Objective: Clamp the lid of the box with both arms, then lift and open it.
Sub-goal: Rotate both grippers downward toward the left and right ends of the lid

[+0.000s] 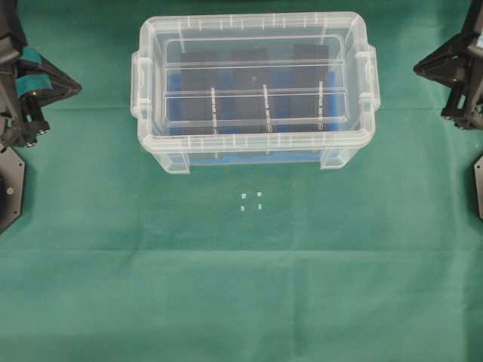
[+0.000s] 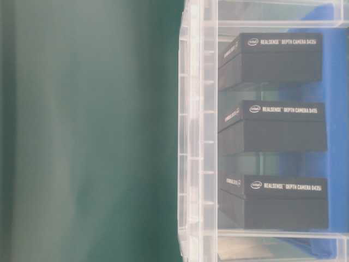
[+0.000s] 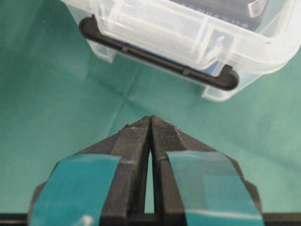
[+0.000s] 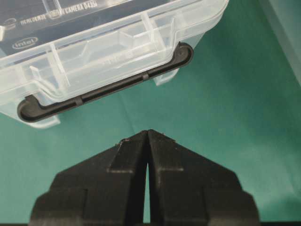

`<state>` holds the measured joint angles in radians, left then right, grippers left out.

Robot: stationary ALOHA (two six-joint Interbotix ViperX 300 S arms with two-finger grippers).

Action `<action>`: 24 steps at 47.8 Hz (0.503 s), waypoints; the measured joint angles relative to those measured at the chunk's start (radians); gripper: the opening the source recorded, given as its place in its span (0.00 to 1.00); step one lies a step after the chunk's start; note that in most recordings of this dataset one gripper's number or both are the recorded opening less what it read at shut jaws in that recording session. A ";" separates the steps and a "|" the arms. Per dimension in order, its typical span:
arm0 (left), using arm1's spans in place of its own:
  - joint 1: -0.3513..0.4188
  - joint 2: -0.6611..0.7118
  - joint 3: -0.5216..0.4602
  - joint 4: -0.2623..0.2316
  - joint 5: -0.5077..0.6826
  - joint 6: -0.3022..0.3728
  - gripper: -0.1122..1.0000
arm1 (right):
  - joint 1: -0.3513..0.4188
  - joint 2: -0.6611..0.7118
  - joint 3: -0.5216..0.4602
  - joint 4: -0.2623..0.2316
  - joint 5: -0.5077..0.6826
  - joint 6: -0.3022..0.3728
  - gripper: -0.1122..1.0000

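I count 1 box (image 1: 253,147), 1 lid (image 1: 253,75) sitting closed on top of it, 3 black blocks (image 1: 256,94) inside, and my 2 grippers. The box stands on the green cloth (image 1: 226,302) in the upper middle of the overhead view, with its long axis running left to right, so each short end faces one of my arms. My left gripper (image 1: 75,87) is at the left edge and my right gripper (image 1: 417,69) at the right edge, both well apart from the box and touching nothing. The overhead view also shows 4 small white marks (image 1: 250,197) on the cloth in front of the box. The table-level view shows the white print on each of the 3 blocks (image 2: 272,131), stacked one above another in that picture, on the blue floor (image 2: 332,109). My wrist views show a black bar (image 3: 155,59) under the rim at each short end (image 4: 108,87). In the left wrist view my left gripper (image 3: 150,123), with 2 teal pads (image 3: 75,188), has its tips pressed together on nothing. In the right wrist view my right gripper (image 4: 148,135) is closed the same way.
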<state>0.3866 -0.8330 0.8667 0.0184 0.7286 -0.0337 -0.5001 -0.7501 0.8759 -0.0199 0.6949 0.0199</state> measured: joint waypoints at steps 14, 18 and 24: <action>-0.002 0.044 -0.006 0.002 -0.006 -0.002 0.11 | 0.000 0.031 -0.006 0.000 0.005 0.000 0.10; 0.000 0.084 -0.008 0.003 -0.023 0.003 0.11 | 0.000 0.055 -0.006 -0.002 0.005 0.000 0.10; 0.000 0.160 -0.006 0.005 -0.066 0.009 0.11 | 0.002 0.106 -0.006 0.000 0.003 0.000 0.10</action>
<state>0.3866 -0.6734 0.8606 0.0230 0.6627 -0.0245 -0.4985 -0.6443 0.8698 -0.0199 0.6980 0.0199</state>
